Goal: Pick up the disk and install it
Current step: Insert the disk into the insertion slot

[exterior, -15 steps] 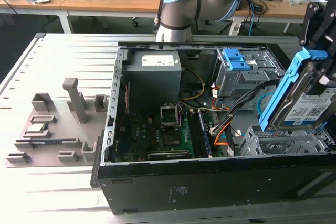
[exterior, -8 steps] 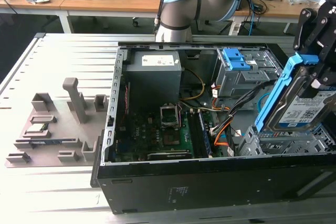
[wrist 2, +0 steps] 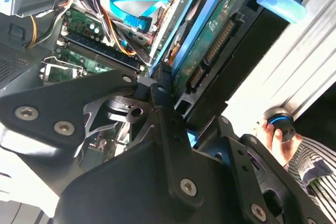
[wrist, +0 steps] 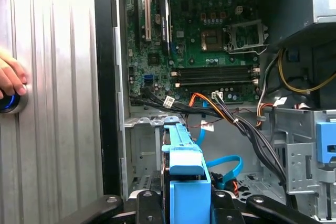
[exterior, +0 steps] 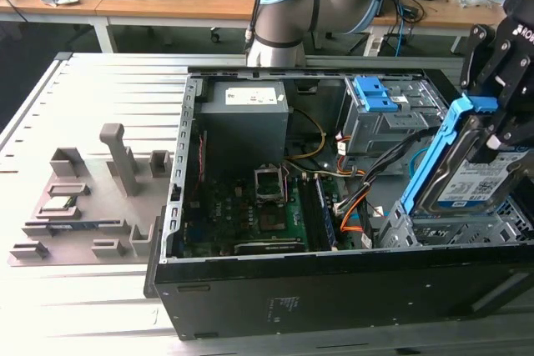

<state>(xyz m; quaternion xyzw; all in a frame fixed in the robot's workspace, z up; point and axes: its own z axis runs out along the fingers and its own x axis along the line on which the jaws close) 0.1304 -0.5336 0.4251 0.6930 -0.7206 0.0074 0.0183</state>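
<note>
One flat silver disk, rimmed in blue plastic, stands on edge, clamped in your gripper, over the open black metal computer case.

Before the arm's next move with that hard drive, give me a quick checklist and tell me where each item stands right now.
1. Grip: the hand is shut on the disk at its upper end. Ok.
2. Disk seated in the drive cage: it is tilted, with its upper end well above the cage. Not ok.
3. Blue cable clear of the disk's path: it loops close beside the disk. Cannot tell.
4. Person clear of the case: fingers rest on a blue-lit button on the table, outside the case. Ok.
</note>
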